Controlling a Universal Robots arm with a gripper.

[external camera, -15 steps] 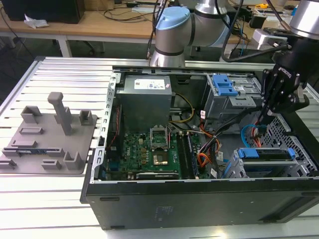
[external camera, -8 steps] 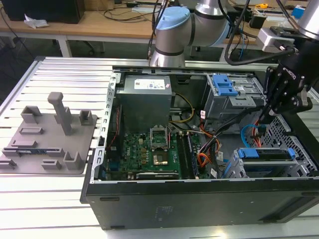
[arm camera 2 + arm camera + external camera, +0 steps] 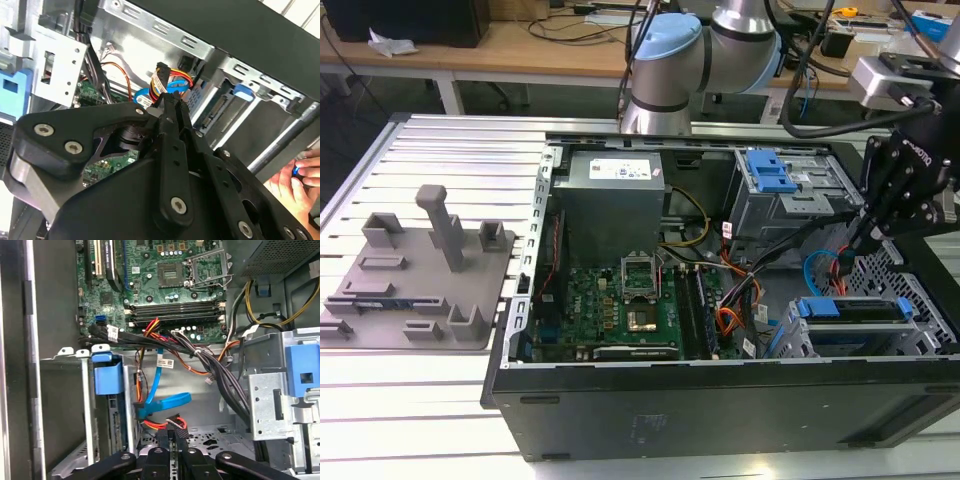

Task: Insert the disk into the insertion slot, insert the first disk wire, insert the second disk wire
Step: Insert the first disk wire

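At gripper, first disk wire (pinched)

A: What is your gripper finished in?
B: Matt black, with bright metal screws.
A: And your insertion slot?
B: Dull grey perforated sheet metal. Your disk is framed in smooth blue plastic. The first disk wire and the second disk wire look like glossy plastic.

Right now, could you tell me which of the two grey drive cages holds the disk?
The lower perforated insertion slot holds the blue-framed disk; the taller cage bears a blue latch.
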